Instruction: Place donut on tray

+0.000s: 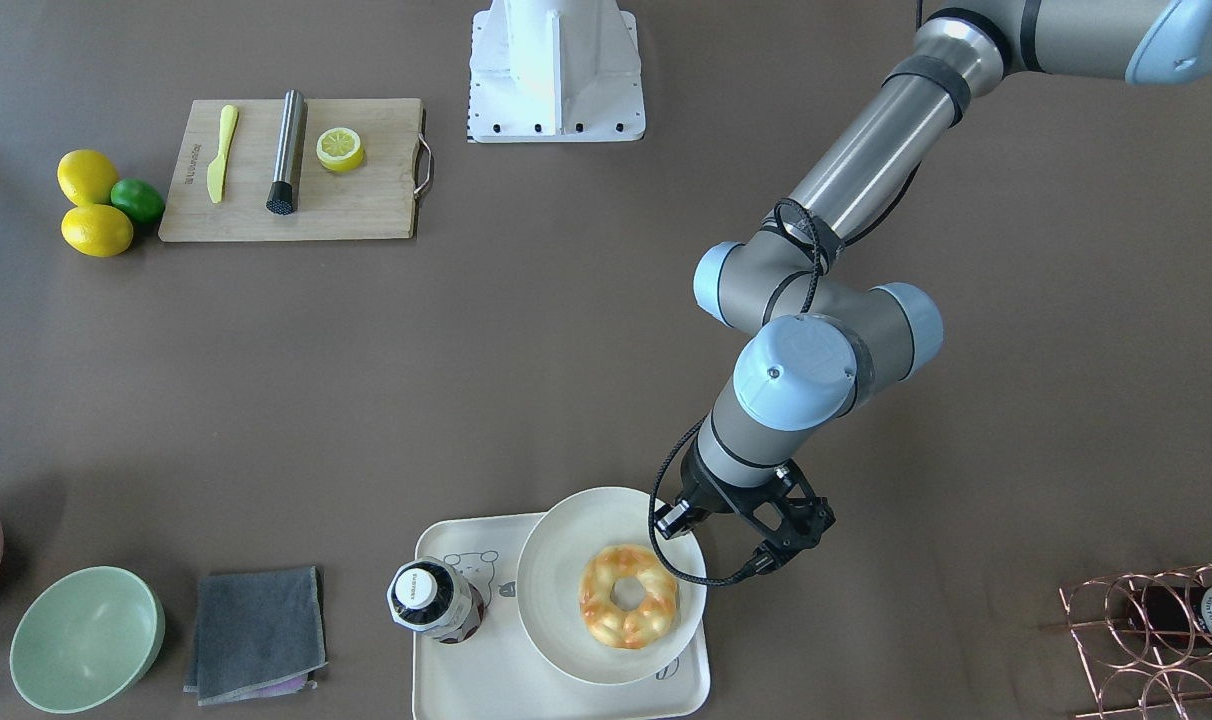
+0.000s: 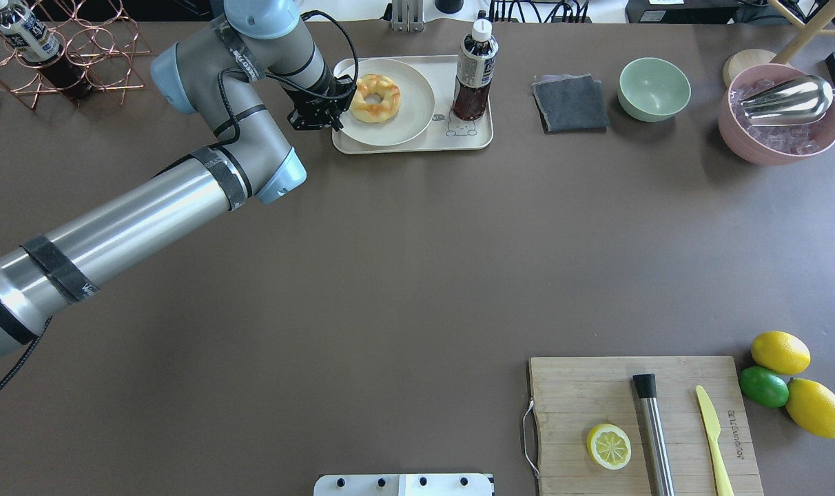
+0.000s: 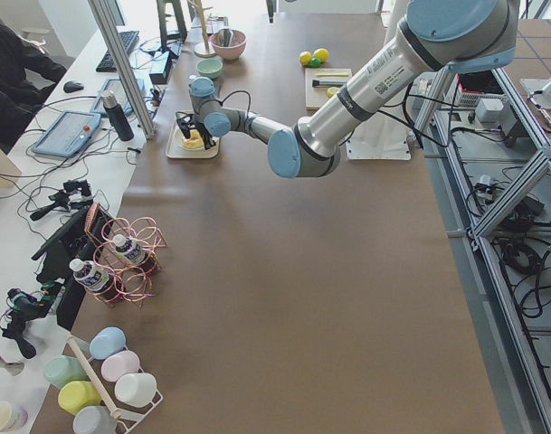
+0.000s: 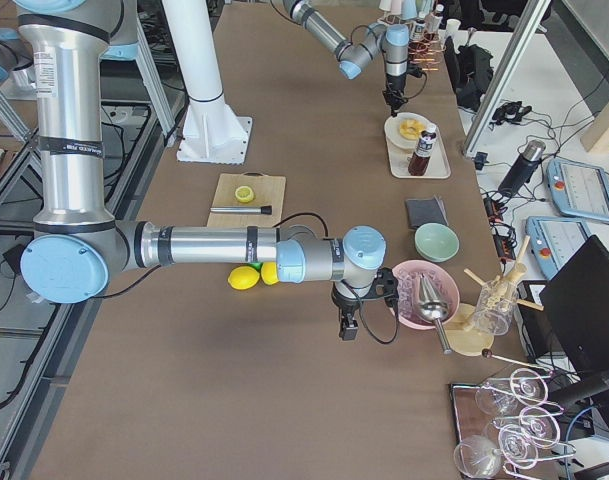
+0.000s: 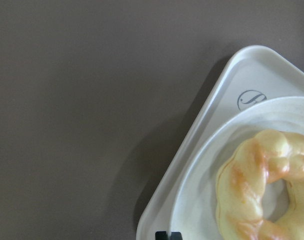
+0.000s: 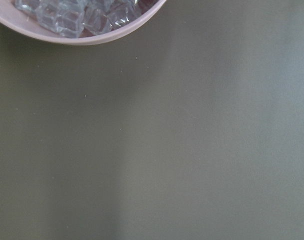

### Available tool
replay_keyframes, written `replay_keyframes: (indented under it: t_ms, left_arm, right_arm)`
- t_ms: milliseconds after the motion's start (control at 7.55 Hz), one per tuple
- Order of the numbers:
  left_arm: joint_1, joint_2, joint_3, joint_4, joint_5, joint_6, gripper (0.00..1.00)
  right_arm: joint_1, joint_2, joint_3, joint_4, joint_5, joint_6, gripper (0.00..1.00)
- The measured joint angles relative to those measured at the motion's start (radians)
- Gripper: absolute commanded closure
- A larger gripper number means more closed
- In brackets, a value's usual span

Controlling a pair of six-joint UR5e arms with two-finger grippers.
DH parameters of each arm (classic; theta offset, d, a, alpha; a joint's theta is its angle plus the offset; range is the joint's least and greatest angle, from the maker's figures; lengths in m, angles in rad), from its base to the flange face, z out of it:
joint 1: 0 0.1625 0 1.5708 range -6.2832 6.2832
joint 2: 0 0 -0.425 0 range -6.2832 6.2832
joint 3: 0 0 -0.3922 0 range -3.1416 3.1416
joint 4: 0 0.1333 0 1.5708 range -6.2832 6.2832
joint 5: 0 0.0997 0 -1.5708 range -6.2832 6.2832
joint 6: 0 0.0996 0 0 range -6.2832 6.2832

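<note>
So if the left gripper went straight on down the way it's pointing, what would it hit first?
Probably the rim of the tray or the edge of the white plate on it, not the donut. The left gripper hangs over that corner, but the depth is unclear.

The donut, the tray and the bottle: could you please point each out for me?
donut (image 1: 599,600), front-facing view, left side of its ring
tray (image 1: 466,680), front-facing view, bare floor near the bottle
bottle (image 2: 476,69), overhead view, on its label
</note>
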Motion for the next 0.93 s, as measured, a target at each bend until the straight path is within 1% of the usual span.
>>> replay_keyframes:
  t_ms: [663, 795, 928]
  left_arm:
    - [0.015, -0.019, 0.052, -0.058, 0.052, 0.002, 1.0]
    - [0.016, -0.019, 0.054, -0.062, 0.064, 0.004, 0.02]
    - [0.017, -0.019, 0.056, -0.066, 0.075, 0.006, 0.02]
  right_arm:
    - [0.008, 0.008, 0.001, -0.006, 0.003, 0.002, 0.0]
    - [0.01, 0.01, 0.001, -0.008, 0.006, 0.002, 0.0]
    - [0.012, 0.01, 0.001, -0.009, 0.01, 0.004, 0.0]
